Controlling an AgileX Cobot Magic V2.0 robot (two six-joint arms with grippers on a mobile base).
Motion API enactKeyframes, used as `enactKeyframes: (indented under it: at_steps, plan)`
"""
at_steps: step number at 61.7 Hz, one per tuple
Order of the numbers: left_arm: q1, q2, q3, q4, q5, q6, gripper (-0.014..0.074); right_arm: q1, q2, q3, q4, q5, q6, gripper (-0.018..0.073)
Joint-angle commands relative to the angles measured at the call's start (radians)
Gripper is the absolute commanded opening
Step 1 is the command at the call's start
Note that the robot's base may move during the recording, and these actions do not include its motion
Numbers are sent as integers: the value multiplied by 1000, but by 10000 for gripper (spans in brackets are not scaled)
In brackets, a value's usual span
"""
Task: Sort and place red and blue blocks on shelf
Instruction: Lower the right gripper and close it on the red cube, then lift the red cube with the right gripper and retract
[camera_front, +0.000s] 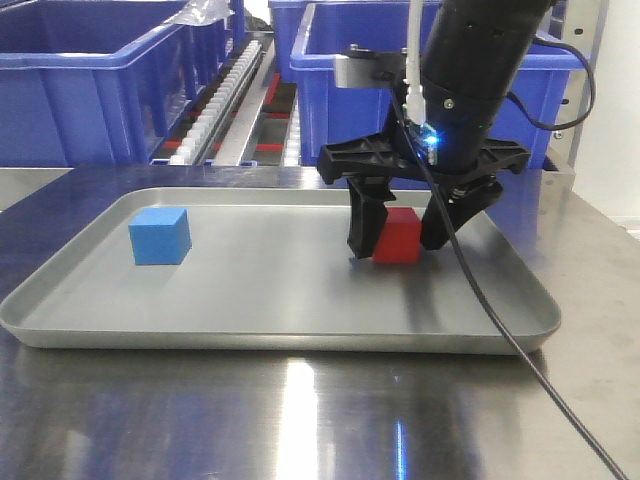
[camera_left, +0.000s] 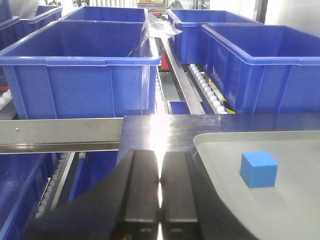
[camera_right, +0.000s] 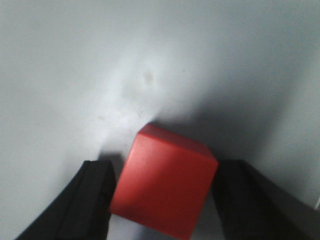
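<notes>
Right gripper (camera_front: 396, 246) straddles the red block (camera_front: 400, 236) at the tray's (camera_front: 280, 335) three o'clock; blue block (camera_front: 160, 236) sits at nine o'clock; left gripper (camera_left: 160, 192) is closed, holding nothing

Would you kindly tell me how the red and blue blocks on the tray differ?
Colour: the red block is bright red, the blue block light blue. Place: the red one sits right of the tray's middle, the blue one near its left end. State: the right claw straddles the red block; the blue block stands free. Both are same-size cubes resting flat on the tray.
</notes>
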Motion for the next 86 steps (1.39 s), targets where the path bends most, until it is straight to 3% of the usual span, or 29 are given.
enactKeyframes:
  at_steps: [1,14,26,57,86]
  plan:
    - [-5,-20,33,-1,-80,-4,141,0,-48,-33,-1,-34,-2,435]
    - [-5,-20,33,-1,-80,-4,141,0,-52,-37,-1,-33,-2,197]
    - [-5,-20,33,-1,-80,-4,141,0,-67,-79,-1,2,-2,44]
    - [-5,-20,33,-1,-80,-4,141,-8,-331,-52,-30,-137,-2,50]
    - [-5,-20,33,-1,-80,-4,141,-203,-650,225,-32,-217,-2,50]
